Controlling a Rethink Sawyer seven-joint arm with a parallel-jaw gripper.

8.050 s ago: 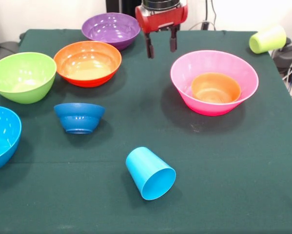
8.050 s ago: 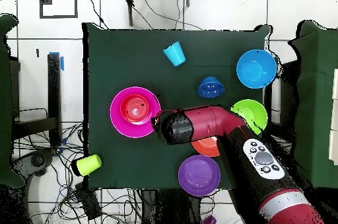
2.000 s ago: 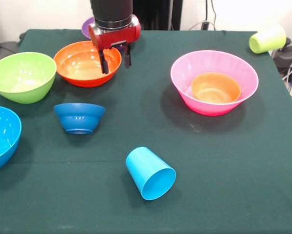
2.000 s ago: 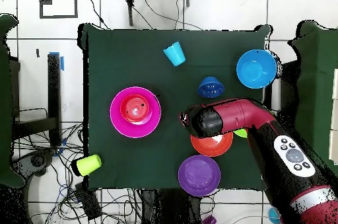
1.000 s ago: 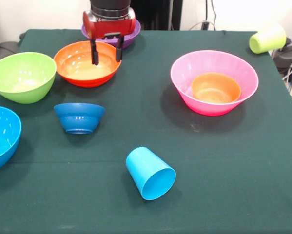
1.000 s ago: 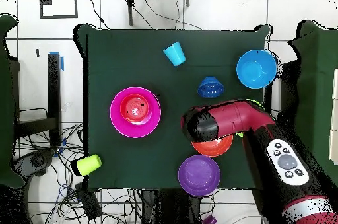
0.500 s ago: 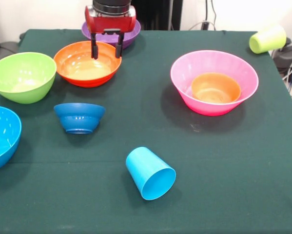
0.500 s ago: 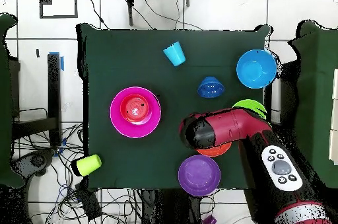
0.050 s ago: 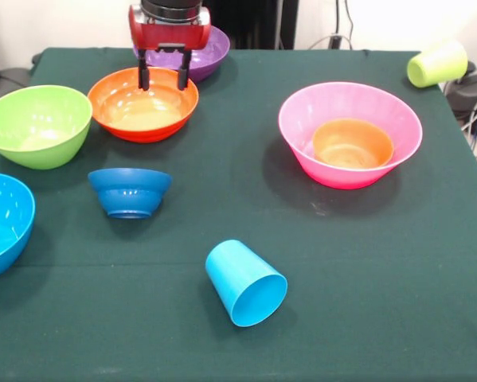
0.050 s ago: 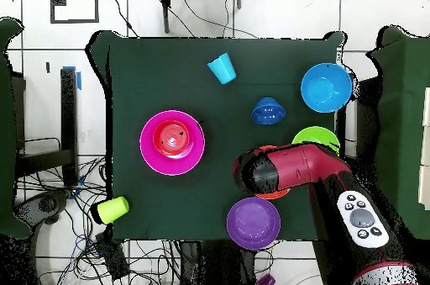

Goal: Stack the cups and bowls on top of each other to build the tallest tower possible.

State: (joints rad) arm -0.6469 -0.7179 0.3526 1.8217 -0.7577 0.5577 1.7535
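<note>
The gripper (image 9: 163, 79) hangs with fingers apart over the far rim of the large orange bowl (image 9: 142, 104), which is empty. To the right, the pink bowl (image 9: 349, 134) holds the small orange bowl (image 9: 353, 143); the sky blue cup (image 9: 245, 282) lies tipped near the front.

You see a table (image 9: 365, 263) covered with dark green cloth (image 10: 159, 71). It stands on a white tiled floor (image 10: 277, 13). Many black cables (image 10: 84, 240) lie on the floor beside the table. Behind it there is a pale wall (image 9: 63, 24), probably brightly lit.
</note>
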